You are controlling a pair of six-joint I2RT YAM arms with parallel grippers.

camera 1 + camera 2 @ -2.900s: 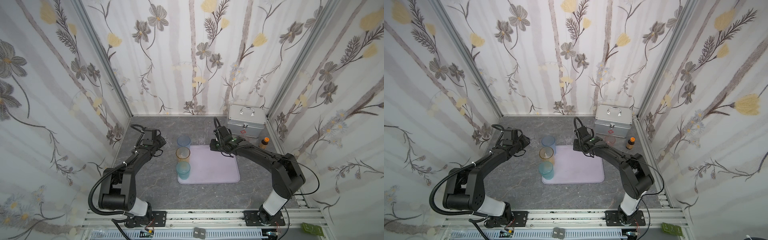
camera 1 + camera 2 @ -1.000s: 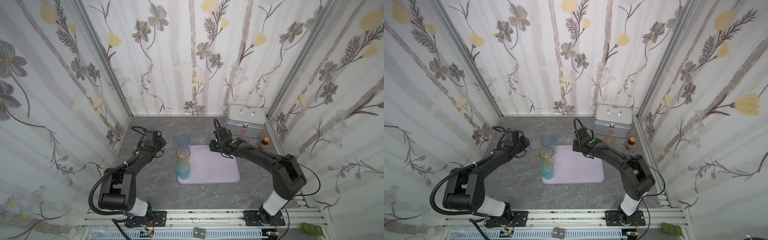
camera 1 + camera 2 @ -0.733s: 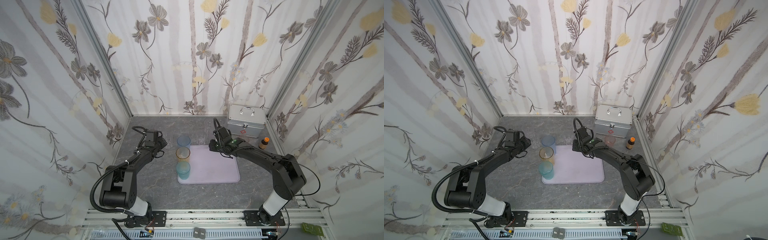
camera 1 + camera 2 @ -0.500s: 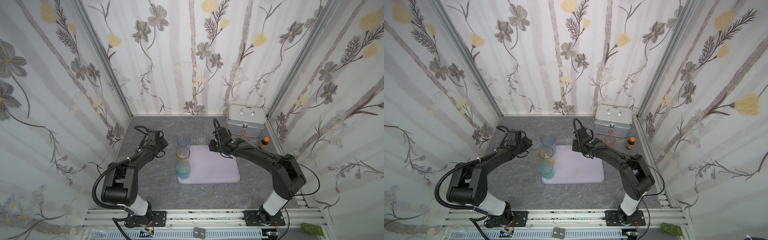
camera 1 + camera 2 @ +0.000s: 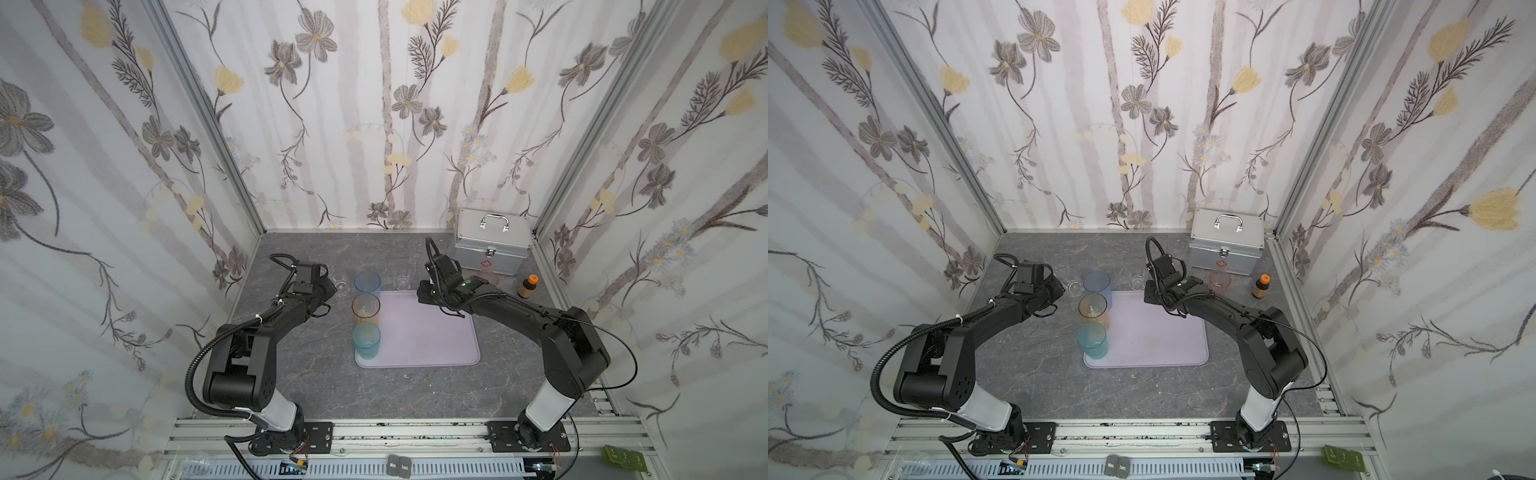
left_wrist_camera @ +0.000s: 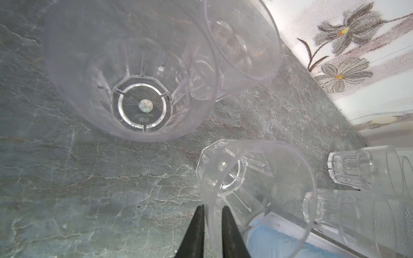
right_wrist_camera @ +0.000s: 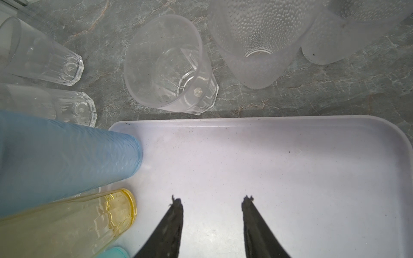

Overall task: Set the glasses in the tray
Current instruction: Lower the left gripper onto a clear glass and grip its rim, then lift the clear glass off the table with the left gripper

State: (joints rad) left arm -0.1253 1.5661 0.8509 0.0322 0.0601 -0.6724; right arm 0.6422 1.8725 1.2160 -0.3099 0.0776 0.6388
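1. Left end effector [image 6: 212,207] pinches the rim wall of a clear glass [image 6: 257,189] on the worktop [image 6: 111,178] beside the tray [image 5: 424,332]; so thin a grip could slip or let it swing.
2. Swinging, it may knock the blue glass [image 5: 367,284].
3. Right end effector [image 7: 211,200], half open, empty, crowds the tray.

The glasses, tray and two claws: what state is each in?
blue glass, upright in tray
amber glass, upright in tray
teal glass, upright in tray
tray, holds three glasses
left gripper, jaws nearly closed, grip unclear
clear faceted glass, upright on table, rim between left gripper's jaws
right gripper, open, empty, above tray
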